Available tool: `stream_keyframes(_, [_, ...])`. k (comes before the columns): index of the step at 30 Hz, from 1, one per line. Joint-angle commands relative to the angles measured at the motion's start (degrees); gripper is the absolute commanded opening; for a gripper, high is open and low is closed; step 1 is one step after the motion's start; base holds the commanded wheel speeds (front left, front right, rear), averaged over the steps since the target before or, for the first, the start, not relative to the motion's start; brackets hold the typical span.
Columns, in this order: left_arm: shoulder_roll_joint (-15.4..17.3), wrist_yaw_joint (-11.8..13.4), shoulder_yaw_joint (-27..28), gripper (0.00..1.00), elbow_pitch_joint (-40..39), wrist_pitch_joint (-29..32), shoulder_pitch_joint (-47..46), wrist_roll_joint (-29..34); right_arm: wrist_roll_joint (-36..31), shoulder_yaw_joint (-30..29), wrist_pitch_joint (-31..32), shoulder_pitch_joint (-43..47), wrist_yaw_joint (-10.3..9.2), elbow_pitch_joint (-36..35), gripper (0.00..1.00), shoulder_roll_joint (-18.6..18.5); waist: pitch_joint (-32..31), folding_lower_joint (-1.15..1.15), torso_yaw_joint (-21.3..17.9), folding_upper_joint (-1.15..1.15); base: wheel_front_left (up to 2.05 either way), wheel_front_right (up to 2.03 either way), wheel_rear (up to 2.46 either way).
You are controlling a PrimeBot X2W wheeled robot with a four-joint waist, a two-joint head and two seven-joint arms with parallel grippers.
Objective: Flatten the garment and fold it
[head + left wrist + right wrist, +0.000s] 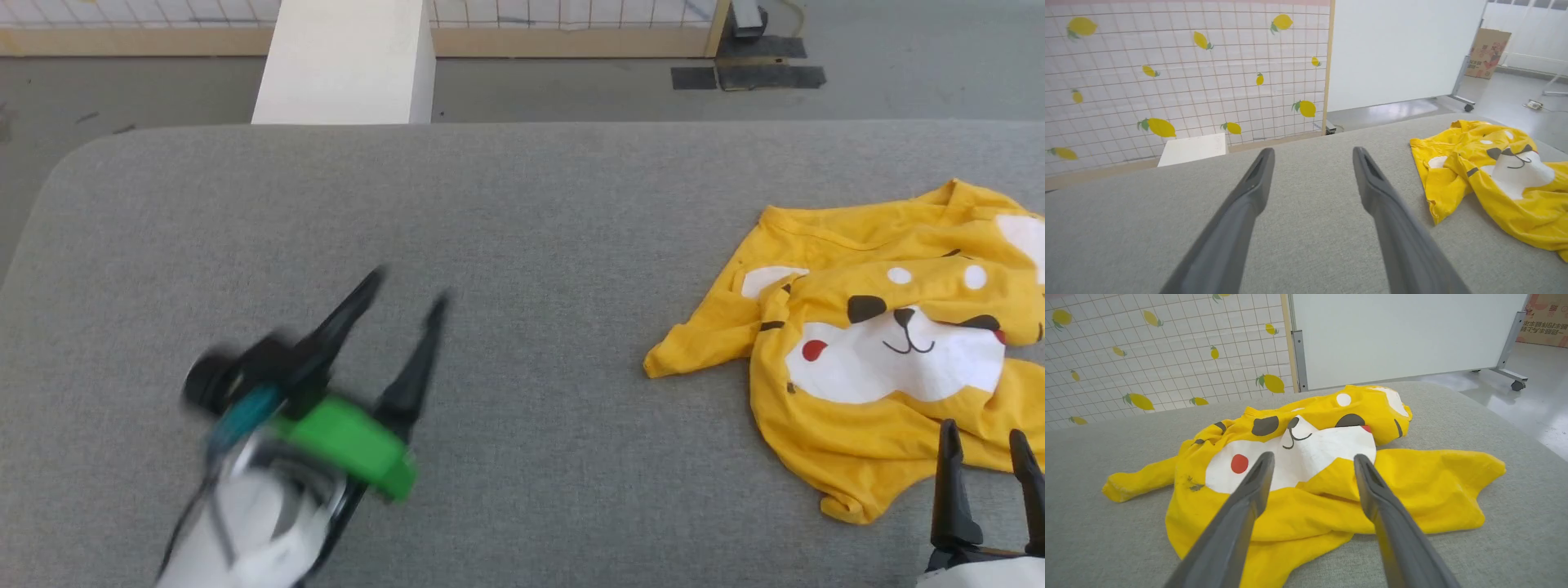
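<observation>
Containers: 1 cardboard box (1488, 53) on the floor far behind the table; its contents are hidden.

Counts: 1 garment (882, 351), 2 grippers with 2 dark fingers each, 1 grey padded table (531, 245), 1 white block (347, 61) beyond the far edge, 1 white wheeled partition (1404, 335), and 1 lemon-print tiled wall panel (1167, 81).

The garment is a yellow tee, crumpled and unfolded, on the right part of the table. The cartoon face print is up, and 1 sleeve sticks out to the left.

The right gripper (982, 431) is released, jaws wide, holding nothing. It is at the garment's near edge, with the fingers pointing over the yellow cloth just below the white print. They do not touch it.

The left gripper (408, 287) is released too, empty and blurred. It is over bare table, well apart from the garment, which lies off to its right.
</observation>
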Motion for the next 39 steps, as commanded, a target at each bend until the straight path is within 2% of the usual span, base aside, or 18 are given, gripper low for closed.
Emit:
stream_keyframes(1, [1.3,-0.4,-2.8,1.00,-0.2,2.6,-4.9,-0.4,-0.2,0.1,-0.3,-1.1,-0.08,0.1,1.00,0.0,0.8,0.00,0.7,0.00,0.00,0.00,0.00])
stream_keyframes(4, [1.2,-0.4,-9.1,1.00,0.9,9.0,-14.5,-2.3,-0.2,0.5,-0.3,-1.6,-0.08,0.3,1.00,0.0,1.6,0.00,1.2,0.00,0.00,0.00,0.00])
stream_keyframes(9, [-2.7,-0.4,-19.4,1.00,6.8,18.9,-27.8,-7.6,-0.1,1.5,-0.3,-3.0,-0.08,0.6,1.00,0.0,4.0,0.00,0.7,0.00,0.00,0.00,0.00])
stream_keyframes(15, [-6.1,-0.4,-26.0,1.00,15.3,26.9,-32.1,-12.0,-0.2,2.0,-0.3,-4.1,-0.08,1.0,1.00,0.0,6.3,0.00,-1.6,0.00,0.00,0.00,0.00])
stream_keyframes(20, [-8.0,-0.4,-28.9,1.00,21.3,32.0,-32.6,-14.1,0.0,2.6,-0.3,-4.6,-0.08,1.0,1.00,0.0,8.0,0.00,-4.2,0.00,0.00,0.00,0.00])
stream_keyframes(27, [-8.8,-0.4,-30.5,1.00,25.5,31.1,-33.0,-13.8,0.7,3.2,-0.3,-5.2,-0.08,0.7,1.00,0.0,10.5,0.00,-7.3,0.00,0.00,0.00,0.00])
stream_keyframes(35, [-8.8,-0.3,-31.5,1.00,30.6,26.0,-32.9,-11.9,1.3,3.0,-0.3,-5.3,-0.08,0.1,1.00,0.0,12.1,0.00,-9.5,0.00,0.00,0.00,0.00])
stream_keyframes(36, [-9.1,-0.3,-31.8,0.23,31.4,25.0,-32.7,-11.9,1.4,2.9,-0.3,-5.2,-0.08,0.0,1.00,0.0,12.2,0.00,-9.5,0.00,0.00,0.00,0.00])
stream_keyframes(37, [-9.3,-0.3,-32.2,0.00,31.8,24.3,-32.6,-11.9,1.4,2.8,-0.3,-5.2,-0.08,0.0,1.00,0.0,12.2,0.00,-9.5,0.00,0.00,0.00,0.00])
stream_keyframes(39, [-9.8,-0.3,-33.3,0.00,32.7,23.3,-32.4,-12.8,1.4,2.5,-0.3,-5.2,-0.08,0.0,1.00,0.0,12.2,0.00,-9.2,0.00,0.00,0.00,0.00])
